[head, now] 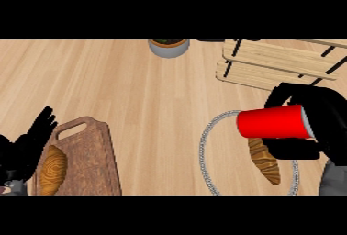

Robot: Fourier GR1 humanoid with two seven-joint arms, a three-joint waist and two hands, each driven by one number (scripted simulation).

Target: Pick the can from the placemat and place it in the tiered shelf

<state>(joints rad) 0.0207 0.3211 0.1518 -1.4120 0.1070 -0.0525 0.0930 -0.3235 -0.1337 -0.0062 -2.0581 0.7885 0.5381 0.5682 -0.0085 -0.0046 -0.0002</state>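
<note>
Careful now, because the red can (274,121) is lying on its side in your right hand (318,121), and that is where trouble could start. Its black fingers curl round the can from above and below, so the hand is closed on it, with the can sticking out toward nine o'clock from the palm. The can hangs above the placemat (204,151), over its upper part, and a long brown croissant (264,160) lies on the mat just under it. The tiered shelf (281,62) sits toward twelve o'clock from the can, near but not touching. I think the biggest risk is the shelf's thin black posts and wooden boards. If you move the can straight up toward twelve o'clock while it points sideways, its far end could bump a post or the edge of a board. A bump like that could push the can round in your fingers. Tipped over like this, the can could also roll when you let it go on a board, so I would turn it upright first. You should also watch the plant pot (168,47) at about eleven o'clock from the can; a wide swing that way could knock it. Your left hand (27,142) rests open at the left edge, fingers up, beside the wooden cutting board (88,156) with another piece of bread (53,169) on it. It is well apart from the can, so it should not get in the way.
</note>
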